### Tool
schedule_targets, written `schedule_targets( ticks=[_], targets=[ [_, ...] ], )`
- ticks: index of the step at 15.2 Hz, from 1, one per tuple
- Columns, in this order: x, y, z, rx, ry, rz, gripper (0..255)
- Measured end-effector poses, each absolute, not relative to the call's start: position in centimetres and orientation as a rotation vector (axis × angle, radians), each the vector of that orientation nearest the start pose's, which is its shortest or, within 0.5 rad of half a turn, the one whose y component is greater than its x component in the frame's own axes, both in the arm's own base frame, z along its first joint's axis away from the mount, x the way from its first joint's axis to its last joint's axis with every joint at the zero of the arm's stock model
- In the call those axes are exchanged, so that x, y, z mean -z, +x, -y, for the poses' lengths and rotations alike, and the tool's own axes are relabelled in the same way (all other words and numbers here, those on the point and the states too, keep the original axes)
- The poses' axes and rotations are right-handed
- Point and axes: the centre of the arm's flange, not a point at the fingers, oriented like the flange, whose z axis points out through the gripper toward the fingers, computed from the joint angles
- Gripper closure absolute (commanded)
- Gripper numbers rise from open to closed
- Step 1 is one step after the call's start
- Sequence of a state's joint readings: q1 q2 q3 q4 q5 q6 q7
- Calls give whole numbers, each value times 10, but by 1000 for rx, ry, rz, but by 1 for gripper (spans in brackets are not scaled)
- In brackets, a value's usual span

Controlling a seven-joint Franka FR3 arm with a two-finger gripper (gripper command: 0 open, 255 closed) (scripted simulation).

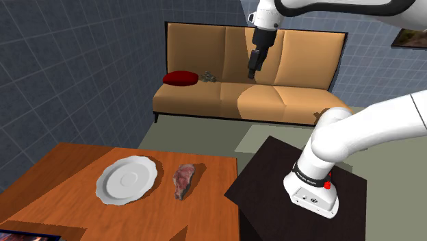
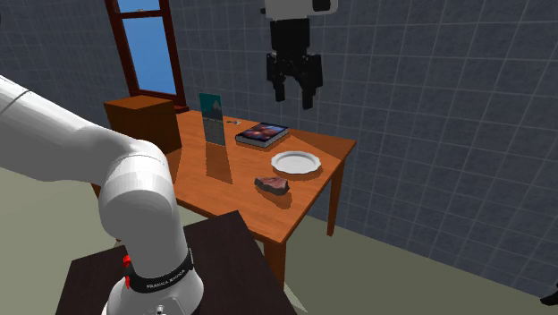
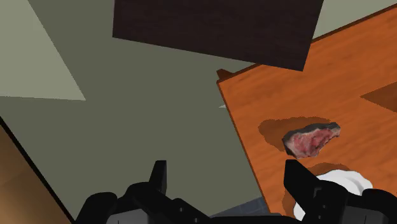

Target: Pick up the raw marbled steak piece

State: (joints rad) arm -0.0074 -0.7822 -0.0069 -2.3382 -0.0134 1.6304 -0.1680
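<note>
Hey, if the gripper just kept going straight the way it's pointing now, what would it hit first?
Probably the floor beside the wooden table, not the raw steak. The open gripper aims just off the table's edge, though depth is hard to judge.

Raw pink-red marbled steak piece (image 1: pixel 184 179), lying flat on wooden table (image 1: pixel 61 171), just beside white plate (image 1: pixel 126 179)

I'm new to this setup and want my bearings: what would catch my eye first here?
The black gripper hangs open high up, well clear of the wooden table. On the tabletop a reddish marbled steak lies beside a white plate, apart from it. Behind stands a tan sofa with a red cushion.
</note>
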Motion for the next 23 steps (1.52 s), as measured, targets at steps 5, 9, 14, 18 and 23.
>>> schedule_targets(
  ticks=[5, 9, 14, 18, 23],
  targets=[
    [-573, 311, -18, 87, -3145, 117, 0],
    [-536, 313, -54, 49, -3137, -56, 0],
    [-487, 316, -94, 3, -3113, -274, 0],
    [-449, 319, -132, -34, -3082, -447, 0],
    [-401, 332, -173, -80, -3030, -659, 0]
  ],
)
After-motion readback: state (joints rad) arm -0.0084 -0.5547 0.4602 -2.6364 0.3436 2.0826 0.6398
